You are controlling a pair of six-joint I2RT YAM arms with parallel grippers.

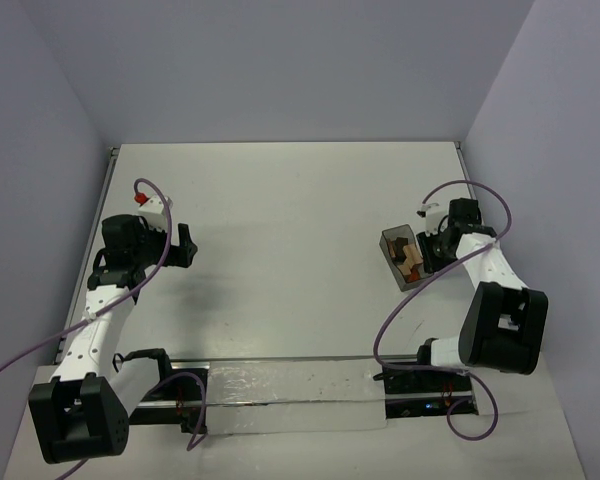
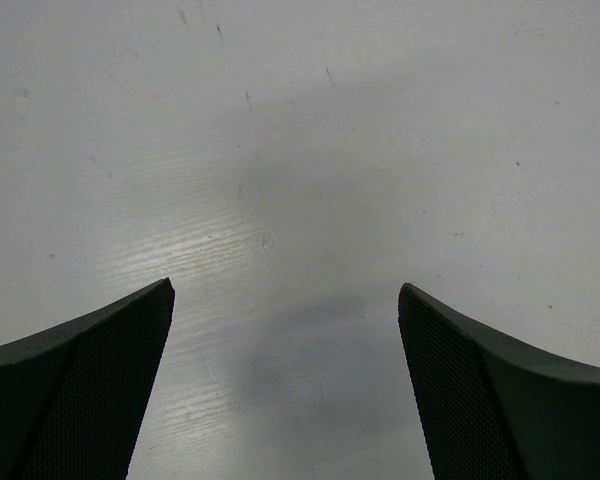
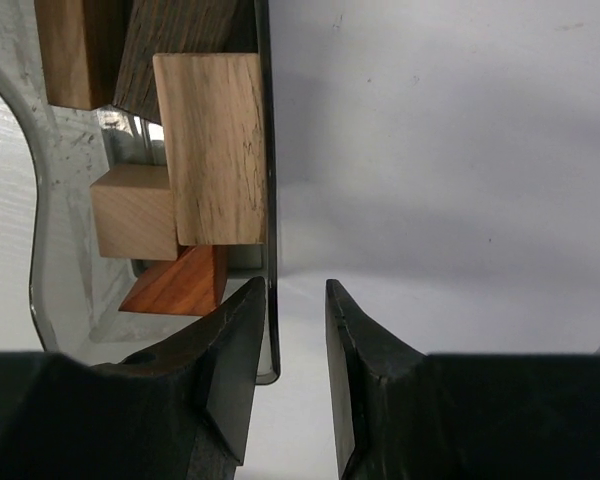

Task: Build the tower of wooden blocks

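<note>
The wood block tower (image 1: 410, 258) is a tight cluster of pieces inside a clear-walled container (image 1: 389, 250), which sits on the right side of the white table (image 1: 300, 220), just beside the right gripper (image 1: 432, 245). In the right wrist view we see a light tan block (image 3: 212, 150) lying against the container's dark-edged wall (image 3: 262, 60). A small tan cube (image 3: 132, 212) touches its side, a reddish-brown wedge (image 3: 180, 283) sits below it, and a dark brown piece (image 3: 180, 45) and another brown block (image 3: 75, 50) lie above. The right gripper (image 3: 290, 300) stands astride that wall. Its fingers are narrowly apart, one inside the container close to the wall, the other outside with a strip of table showing between it and the wall. The left gripper (image 2: 285, 380) hangs over bare table on the left, well apart from the container, fingers spread wide and holding nothing.
</note>
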